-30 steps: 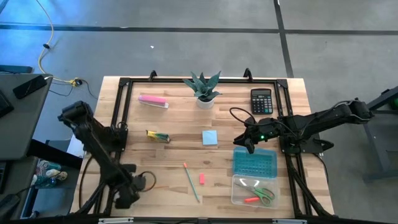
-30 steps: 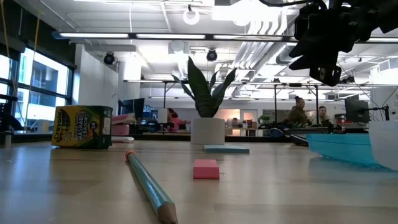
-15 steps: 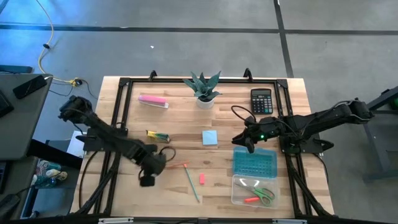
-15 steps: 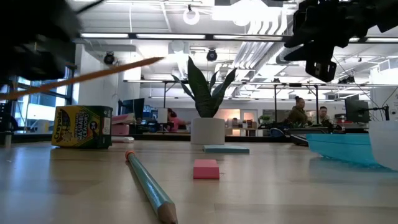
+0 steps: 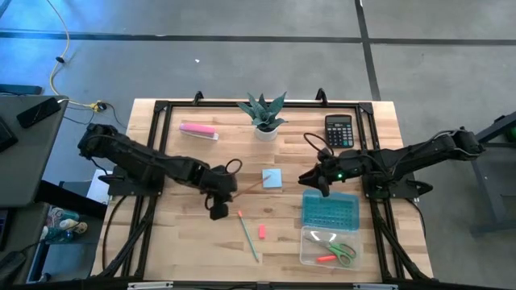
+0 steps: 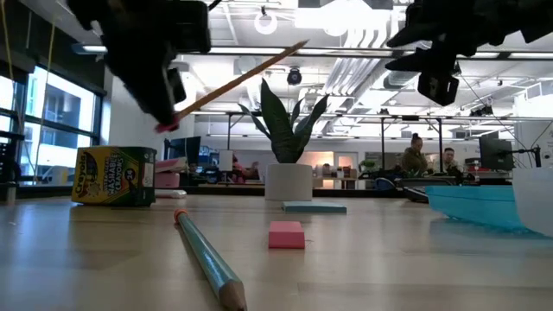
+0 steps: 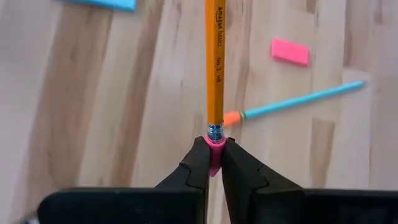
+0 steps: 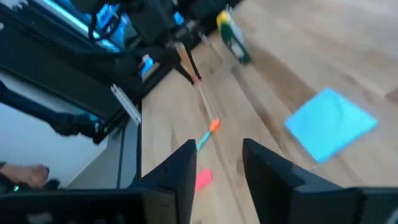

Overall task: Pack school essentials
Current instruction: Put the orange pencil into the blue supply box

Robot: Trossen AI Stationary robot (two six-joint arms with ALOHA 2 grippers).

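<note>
Wood-plank table (image 5: 177,173) is framed by black rails on grey concrete; an office with ceiling lights is seen behind in the low view. Orange pencil (image 7: 215,68) is pinched by its pink eraser in the left gripper (image 7: 212,163), raised mid-table; its printed lettering is shown only by the left wrist view. Right gripper (image 8: 217,163), fingers spread, is held to the right of the blue notepad (image 8: 331,124) in the high view. Scissors (image 5: 345,252) are seen in the clear bin (image 5: 310,259).
</note>
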